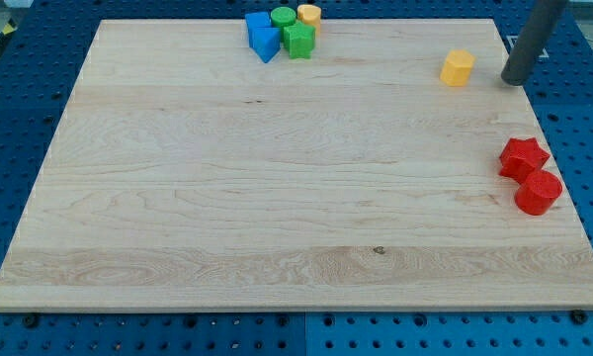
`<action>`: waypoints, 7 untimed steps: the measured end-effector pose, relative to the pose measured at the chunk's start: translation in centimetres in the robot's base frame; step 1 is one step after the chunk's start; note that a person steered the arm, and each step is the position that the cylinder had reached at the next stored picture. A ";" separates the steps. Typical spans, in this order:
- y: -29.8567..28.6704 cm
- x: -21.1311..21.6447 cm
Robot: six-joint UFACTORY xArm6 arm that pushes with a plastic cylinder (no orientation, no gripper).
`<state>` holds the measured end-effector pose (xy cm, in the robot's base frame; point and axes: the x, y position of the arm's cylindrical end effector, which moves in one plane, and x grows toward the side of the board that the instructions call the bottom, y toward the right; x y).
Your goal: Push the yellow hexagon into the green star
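The yellow hexagon [457, 67] stands alone on the wooden board near the view's top right. The green star [298, 41] sits in a tight cluster at the view's top centre, far to the left of the hexagon. My tip [515, 79] rests near the board's right edge, a short way to the right of the yellow hexagon and apart from it. The rod rises from the tip toward the view's top right corner.
In the cluster with the star are a blue cube [257, 25], a blue triangular block [266, 44], a green cylinder [283, 17] and a yellow heart [309, 14]. A red star [523, 157] and a red cylinder [538, 192] sit touching at the board's right edge.
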<state>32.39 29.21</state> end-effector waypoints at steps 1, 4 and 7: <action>-0.4 0.0; -11.4 0.0; -7.7 1.2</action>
<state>33.62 21.48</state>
